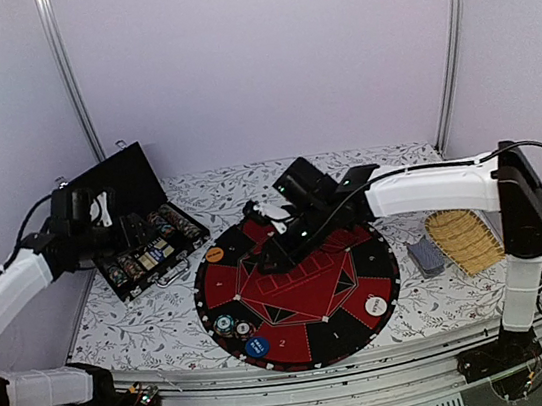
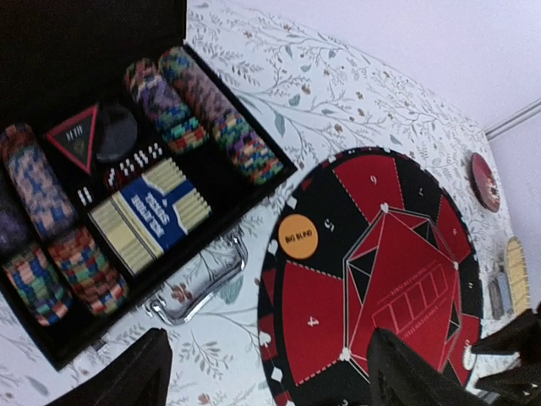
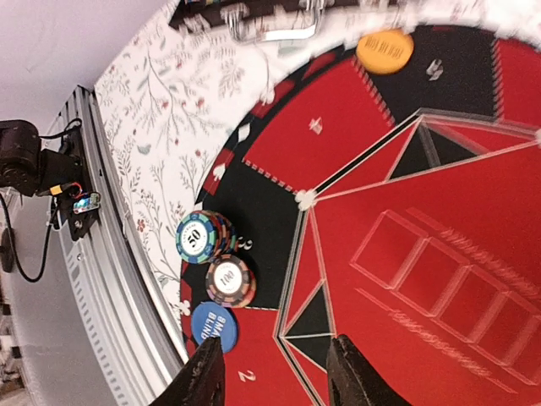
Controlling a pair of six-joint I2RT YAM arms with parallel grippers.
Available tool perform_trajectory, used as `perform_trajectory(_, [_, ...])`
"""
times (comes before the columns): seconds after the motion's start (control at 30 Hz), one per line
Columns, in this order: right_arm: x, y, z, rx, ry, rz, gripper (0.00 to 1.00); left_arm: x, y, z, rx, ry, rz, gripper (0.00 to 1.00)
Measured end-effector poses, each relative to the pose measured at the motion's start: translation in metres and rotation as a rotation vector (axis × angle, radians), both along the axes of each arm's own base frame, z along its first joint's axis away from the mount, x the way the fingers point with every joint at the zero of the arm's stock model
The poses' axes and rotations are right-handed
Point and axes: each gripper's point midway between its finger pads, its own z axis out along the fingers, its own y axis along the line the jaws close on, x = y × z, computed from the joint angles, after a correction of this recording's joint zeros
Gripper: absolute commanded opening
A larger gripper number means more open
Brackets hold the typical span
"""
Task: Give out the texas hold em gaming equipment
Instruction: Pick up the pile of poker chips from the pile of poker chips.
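Observation:
On the round red-and-black playing mat (image 1: 297, 280) lie an orange Big Blind disc (image 1: 215, 254), a blue disc (image 1: 257, 346), a white disc (image 1: 375, 304) and two short stacks of striped chips (image 1: 232, 327). My right gripper (image 3: 275, 381) hangs open and empty over the mat, just beside the blue disc (image 3: 213, 326) and the chip stacks (image 3: 199, 238). My left gripper (image 2: 270, 381) is wide open and empty, high above the table between the case handle (image 2: 199, 288) and the mat (image 2: 397, 279). Rows of chips (image 2: 203, 110) fill the open black case (image 1: 145, 241). A grey-blue card deck (image 1: 425, 257) lies right of the mat.
A straw-coloured slatted mat (image 1: 463, 240) lies at the far right by the deck. A dark red round plate (image 2: 484, 182) sits beyond the mat. The case lid (image 1: 113, 190) stands upright at the back left. A boxed deck (image 2: 152, 211) rests in the case.

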Motion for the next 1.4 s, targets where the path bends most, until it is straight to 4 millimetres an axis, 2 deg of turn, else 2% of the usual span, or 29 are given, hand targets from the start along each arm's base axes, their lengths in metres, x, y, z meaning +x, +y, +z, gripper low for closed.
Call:
perform_trajectory(0.13, [0.017,-0.034,0.026,0.007,-0.111,-0.014,0.5,0.035,0.008,0.032,0.208,-0.004,-0.077,0.81])
perform_trajectory(0.23, [0.031,-0.059,0.023,-0.022,-0.151,-0.031,0.51,0.053,0.02,0.037,0.402,0.011,-0.141,0.81])
perform_trajectory(0.4, [0.038,-0.083,0.0,-0.087,-0.163,-0.017,0.53,0.043,0.039,0.0,0.65,0.124,-0.291,0.77])
perform_trajectory(0.63, [0.033,-0.088,-0.011,-0.113,-0.189,0.046,0.54,0.026,0.052,-0.06,0.818,0.273,-0.513,0.78])
perform_trajectory(0.7, [0.031,-0.089,-0.014,-0.12,-0.193,0.057,0.54,0.019,0.059,-0.078,0.844,0.326,-0.549,0.72])
perform_trajectory(0.77, [0.03,-0.091,-0.017,-0.127,-0.191,0.066,0.54,0.018,0.067,-0.09,0.861,0.365,-0.564,0.6])
perform_trajectory(0.87, [0.028,-0.094,-0.021,-0.134,-0.188,0.076,0.54,0.022,0.078,-0.101,0.881,0.395,-0.564,0.52])
perform_trajectory(0.97, [0.028,-0.095,-0.022,-0.134,-0.186,0.08,0.54,0.025,0.085,-0.111,0.888,0.425,-0.566,0.53])
perform_trajectory(1.07, [0.028,-0.095,-0.023,-0.135,-0.185,0.079,0.54,0.026,0.084,-0.122,0.873,0.452,-0.581,0.58])
perform_trajectory(1.2, [0.029,-0.097,-0.024,-0.137,-0.183,0.076,0.54,0.028,0.083,-0.122,0.86,0.444,-0.586,0.58])
perform_trajectory(1.3, [0.03,-0.098,-0.024,-0.138,-0.182,0.073,0.54,0.029,0.083,-0.122,0.856,0.444,-0.587,0.52])
perform_trajectory(1.4, [0.03,-0.098,-0.024,-0.139,-0.18,0.073,0.54,0.031,0.084,-0.125,0.861,0.447,-0.585,0.51])
